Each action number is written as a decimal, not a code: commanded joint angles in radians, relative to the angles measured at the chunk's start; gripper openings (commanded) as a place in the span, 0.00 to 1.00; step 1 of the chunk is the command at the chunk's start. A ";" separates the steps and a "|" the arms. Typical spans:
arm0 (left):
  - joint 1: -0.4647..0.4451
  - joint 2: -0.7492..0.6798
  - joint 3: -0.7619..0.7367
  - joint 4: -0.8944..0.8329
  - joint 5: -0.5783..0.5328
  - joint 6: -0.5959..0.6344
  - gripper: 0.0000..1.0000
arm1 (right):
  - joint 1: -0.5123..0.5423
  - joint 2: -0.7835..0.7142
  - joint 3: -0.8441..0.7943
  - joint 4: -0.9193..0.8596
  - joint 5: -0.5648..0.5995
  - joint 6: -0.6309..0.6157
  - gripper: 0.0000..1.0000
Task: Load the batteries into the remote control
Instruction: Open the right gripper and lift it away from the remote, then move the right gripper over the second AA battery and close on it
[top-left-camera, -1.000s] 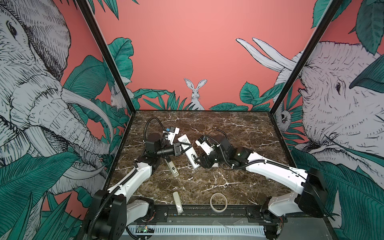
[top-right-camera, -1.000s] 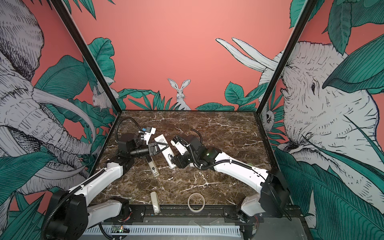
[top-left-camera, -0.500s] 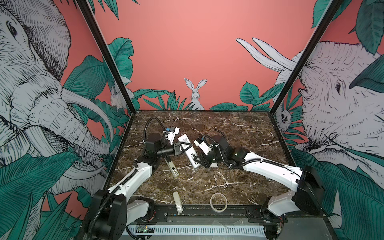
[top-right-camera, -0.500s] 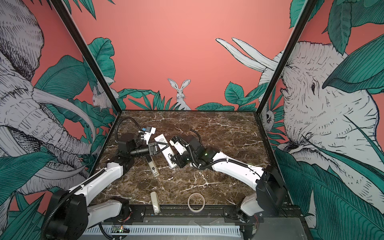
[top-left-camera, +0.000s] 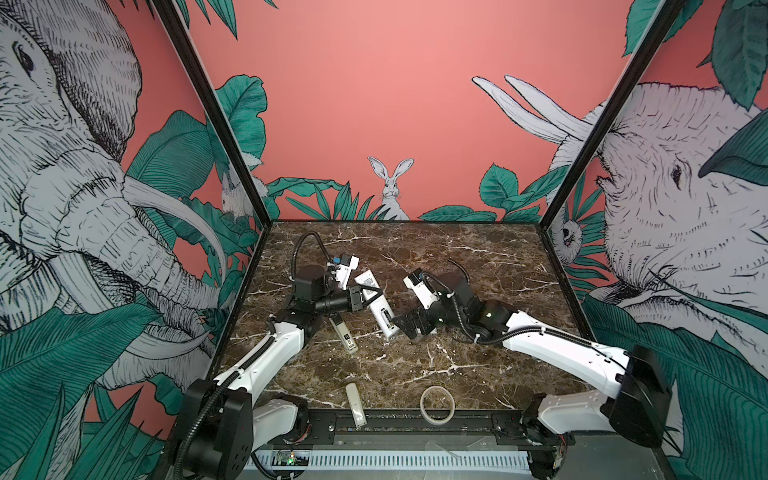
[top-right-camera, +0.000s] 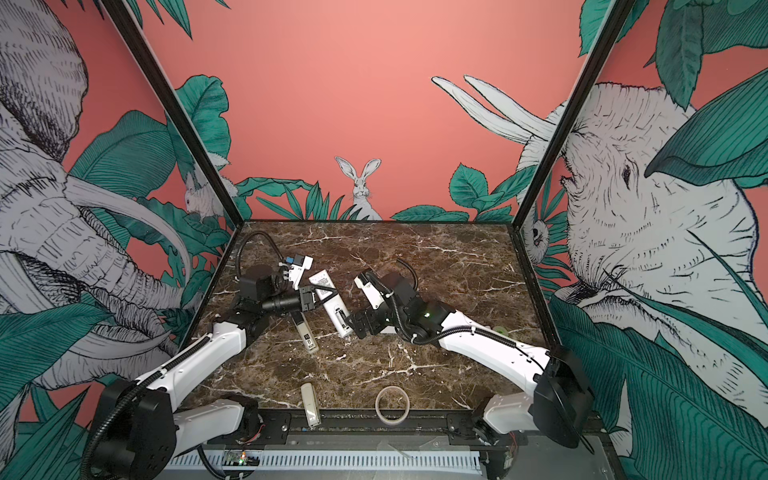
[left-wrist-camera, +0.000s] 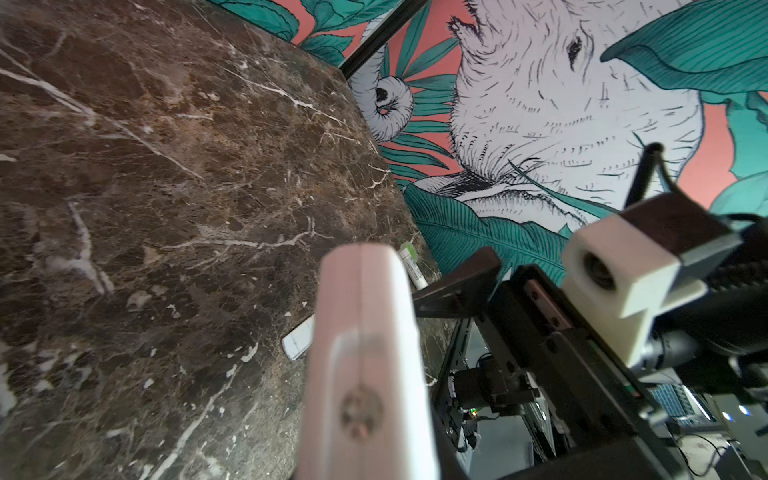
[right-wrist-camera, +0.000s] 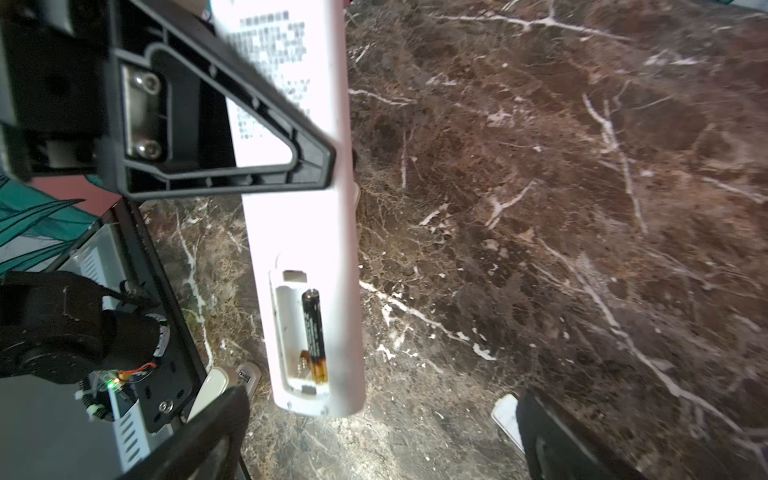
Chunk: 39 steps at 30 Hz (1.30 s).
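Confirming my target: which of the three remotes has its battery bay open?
The white remote control in the left end effector, one battery inside; the grey labelled stick and cream remote lie on the table.

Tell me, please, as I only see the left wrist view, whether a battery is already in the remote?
Observer: Yes. The right wrist view shows the remote with its bay open and one black battery seated; the slot beside it is empty.
Operator: Is the right gripper holding the next one?
Observer: No. The right gripper is open, with the remote's bay end between its fingers.
Operator: And what grips the remote?
Observer: The left gripper, shut on its labelled end, away from the bay, as both top views show.
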 joint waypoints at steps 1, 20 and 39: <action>-0.003 0.011 0.030 -0.110 -0.070 0.055 0.00 | -0.008 -0.070 -0.080 0.030 0.183 0.057 0.99; -0.003 -0.034 -0.006 -0.204 -0.155 0.095 0.00 | -0.126 0.077 -0.018 -0.336 0.398 0.174 1.00; -0.002 -0.055 -0.009 -0.221 -0.159 0.107 0.00 | -0.225 0.475 0.154 -0.424 0.253 0.231 0.46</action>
